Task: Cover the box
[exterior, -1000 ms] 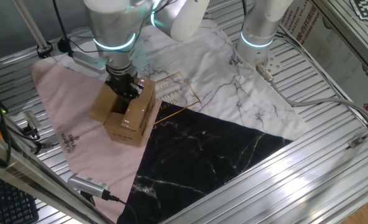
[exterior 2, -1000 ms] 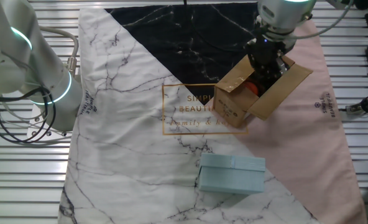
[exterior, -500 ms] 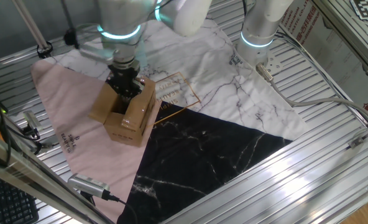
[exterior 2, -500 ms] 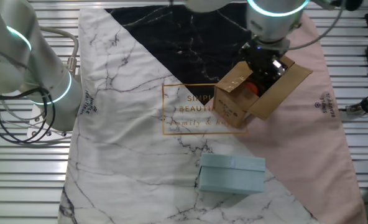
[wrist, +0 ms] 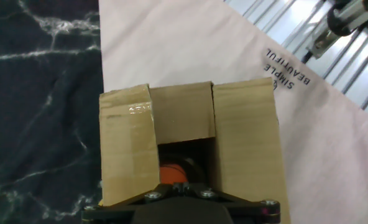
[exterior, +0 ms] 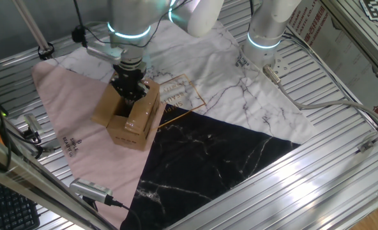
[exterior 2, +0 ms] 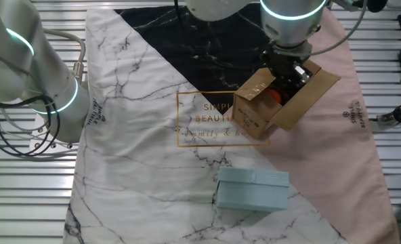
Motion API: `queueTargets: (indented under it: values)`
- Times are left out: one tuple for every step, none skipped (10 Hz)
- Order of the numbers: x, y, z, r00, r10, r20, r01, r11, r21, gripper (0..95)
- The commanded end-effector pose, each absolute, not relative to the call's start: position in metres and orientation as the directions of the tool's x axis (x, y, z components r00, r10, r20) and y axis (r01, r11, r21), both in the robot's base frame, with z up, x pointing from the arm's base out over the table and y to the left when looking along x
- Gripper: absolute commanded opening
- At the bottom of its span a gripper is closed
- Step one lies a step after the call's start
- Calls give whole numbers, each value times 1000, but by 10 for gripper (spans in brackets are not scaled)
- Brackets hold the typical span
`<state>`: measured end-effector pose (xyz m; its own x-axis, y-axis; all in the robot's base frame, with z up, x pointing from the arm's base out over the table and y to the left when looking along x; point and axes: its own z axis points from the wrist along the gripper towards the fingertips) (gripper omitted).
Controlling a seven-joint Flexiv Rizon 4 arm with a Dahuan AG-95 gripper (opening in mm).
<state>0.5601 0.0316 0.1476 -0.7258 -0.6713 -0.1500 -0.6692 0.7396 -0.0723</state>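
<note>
Right, I have the gripper (exterior: 130,94) hanging just over the open mouth of the box (exterior: 131,118), which sits on the pink corner of the cloth (exterior: 61,102), close to where the pink meets the marbled white and black. From the hand view the carton fills the lower frame: two long flaps (wrist: 246,137) lie roughly level on either side, a short flap between them is folded down, and a gap remains through which I glimpse something orange (wrist: 171,175) inside. The fingers are pressed together.

In the other fixed view one wide flap (exterior 2: 307,95) juts outward toward the pink side, so I judge the covering is only partly done. To do this step well I would get behind that splayed flap near its free edge and sweep it inward along its hinge, pressing gently so the light carton doesn't skid on the cloth or tip.
</note>
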Motion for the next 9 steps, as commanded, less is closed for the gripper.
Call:
queueTargets:
  values:
    - [561, 32, 147, -722, -688, -75, -689, 725, -5, 0]
    - [561, 32, 147, -723, -688, -59, -689, 725, -2, 0]
    - [561, 32, 147, -722, -689, -56, -690, 724, -4, 0]
    - [561, 32, 147, -722, -690, -61, -691, 723, -4, 0]
    - [561, 32, 147, -722, -689, -65, -690, 723, -5, 0]
    - [561, 32, 147, -720, -691, -65, -692, 722, -5, 0]
    - [561, 32, 147, -716, -695, -63, -696, 718, -4, 0]
    - [564, 31, 151, -712, -700, -61, -701, 713, -1, 0]
    - [568, 26, 161, -705, -706, -62, -708, 707, 2, 0]
